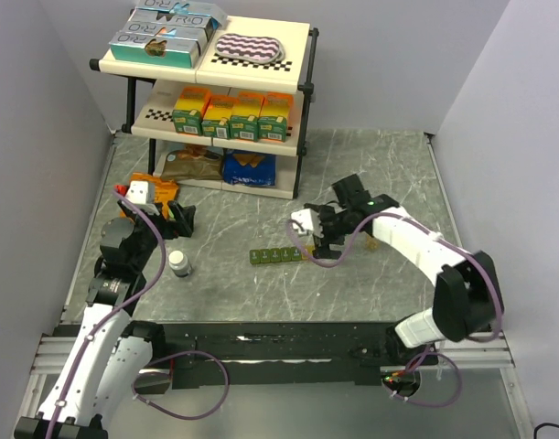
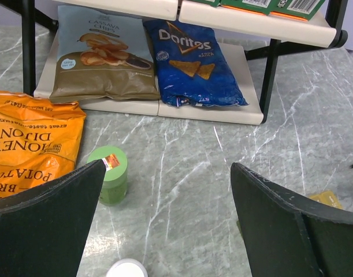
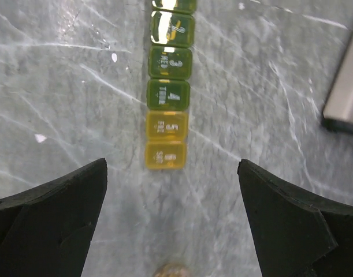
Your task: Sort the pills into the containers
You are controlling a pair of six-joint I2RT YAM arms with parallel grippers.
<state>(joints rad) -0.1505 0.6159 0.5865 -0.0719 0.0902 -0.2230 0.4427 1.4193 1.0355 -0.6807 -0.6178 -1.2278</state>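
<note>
- The grey marbled table [image 1: 389, 174] carried everything. The containers [image 1: 279, 255], a narrow translucent plastic strip of square lidded compartments shading from dark green to yellow, lay flat near its middle between the two arms, probably so that both could reach it.
- The three-tier cream shelf rack with a black frame [image 1: 295, 41] stood well beyond the strip, on the side far from the arm bases.
- The orange crinkled chip bag [image 2: 32, 144] lay beyond the strip on the left arm's side.
- The right gripper [image 3: 171, 167] hung just above the yellow end of the strip. Its jaws were spread wide with nothing between them, I judge to work on a lid or to fetch a pill.
- The left gripper [image 2: 167, 166] was well apart from the strip on the left, its jaws also wide and empty.
- The round white-capped bottle [image 1: 179, 264] stood left of the strip. The green cylindrical bottle [image 2: 108, 173], farther from the strip, was plain only in the left wrist view.
- The right wrist view best showed the numbers on the lids, which all seemed shut. It also showed a small brownish round object [image 3: 171, 270] just past the strip's yellow end; it was perhaps a pill, but I could not tell.
</note>
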